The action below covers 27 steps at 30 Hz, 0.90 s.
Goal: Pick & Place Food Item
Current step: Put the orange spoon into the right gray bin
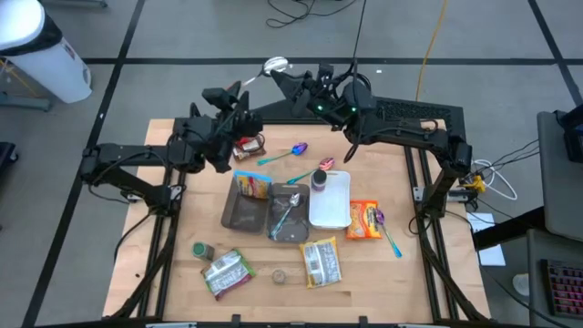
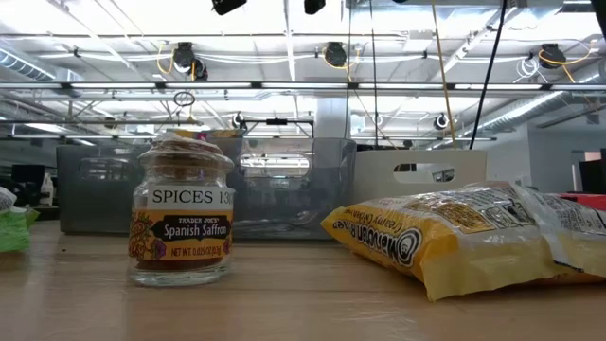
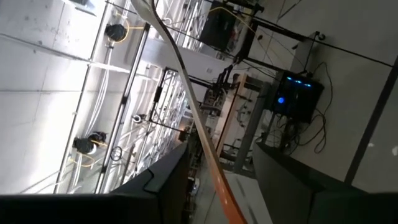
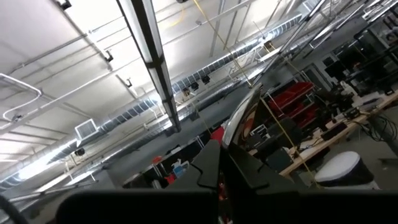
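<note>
Spoon (image 1: 273, 65) bridges my two raised grippers above the desk (image 1: 164, 228) in the upper centre, left jaws (image 1: 239, 91) parted around its handle, right jaws (image 1: 301, 82) closed, apparently a handover, while food packets (image 1: 364, 220) wait below

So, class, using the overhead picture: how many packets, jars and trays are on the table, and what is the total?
Packets: 5
Jars: 3
Trays: 3
Total: 11
</note>
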Available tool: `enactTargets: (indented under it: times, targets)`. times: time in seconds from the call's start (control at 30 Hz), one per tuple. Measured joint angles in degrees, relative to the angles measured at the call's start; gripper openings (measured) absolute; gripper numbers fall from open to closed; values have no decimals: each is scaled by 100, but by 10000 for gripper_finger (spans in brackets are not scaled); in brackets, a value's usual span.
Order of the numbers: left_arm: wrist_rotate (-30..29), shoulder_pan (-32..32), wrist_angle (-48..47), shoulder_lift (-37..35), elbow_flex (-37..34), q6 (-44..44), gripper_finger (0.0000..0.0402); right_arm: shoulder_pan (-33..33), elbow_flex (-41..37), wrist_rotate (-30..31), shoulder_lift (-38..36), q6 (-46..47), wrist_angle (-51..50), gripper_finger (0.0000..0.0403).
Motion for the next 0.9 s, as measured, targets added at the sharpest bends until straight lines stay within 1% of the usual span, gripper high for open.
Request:
enactTargets:
  times: [0.3, 0.57, 0.67, 0.9]
  targets:
    - [-11, 241, 28, 19, 0, -104, 189, 4, 0, -42, 0, -130, 317, 0]
    - [-131, 387, 161, 180, 0, -81, 182, 2, 0, -165, 0, -95, 294, 0]
    - [-172, 436, 163, 247, 0, -80, 161, 0, -2, -173, 0, -95, 295, 0]
    - [-175, 434, 283, 275, 0, -104, 90, -75, -7, -188, 0, -68, 275, 0]
